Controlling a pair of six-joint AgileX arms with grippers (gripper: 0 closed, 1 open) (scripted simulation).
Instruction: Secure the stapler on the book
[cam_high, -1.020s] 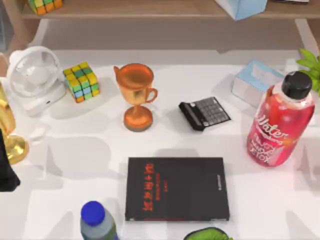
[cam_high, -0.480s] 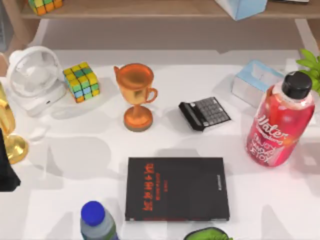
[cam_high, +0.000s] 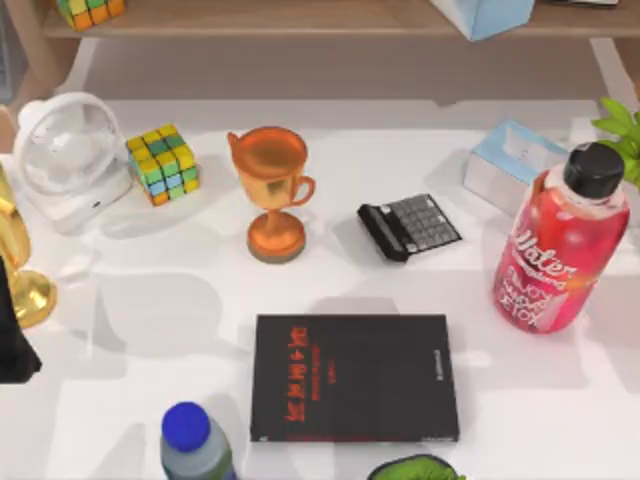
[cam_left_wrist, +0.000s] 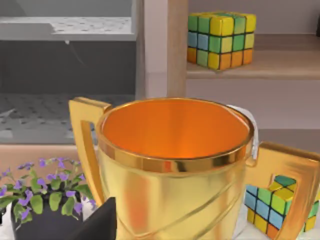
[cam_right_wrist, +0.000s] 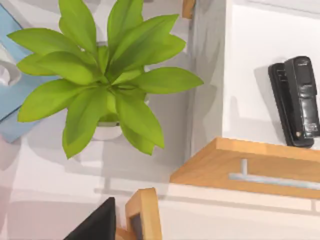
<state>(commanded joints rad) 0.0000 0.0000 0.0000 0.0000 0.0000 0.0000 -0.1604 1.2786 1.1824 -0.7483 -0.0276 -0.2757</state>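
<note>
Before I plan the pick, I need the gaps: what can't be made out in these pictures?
- Stapler: in the right wrist view, on a white surface; where that lies relative to the book can't be placed.
- Green object: top view, cut off by the bottom edge.
- Blue-capped bottle: top view, lower part cut off.
- Gold trophy: left wrist view, base cut off.

Bare table rings the book (cam_high: 354, 377) except near its front corners, where a blue-capped bottle (cam_high: 192, 441) and a green object (cam_high: 418, 468) crowd in, the orange trophy (cam_high: 272, 190) and calculator (cam_high: 409, 226) standing farther back.
</note>
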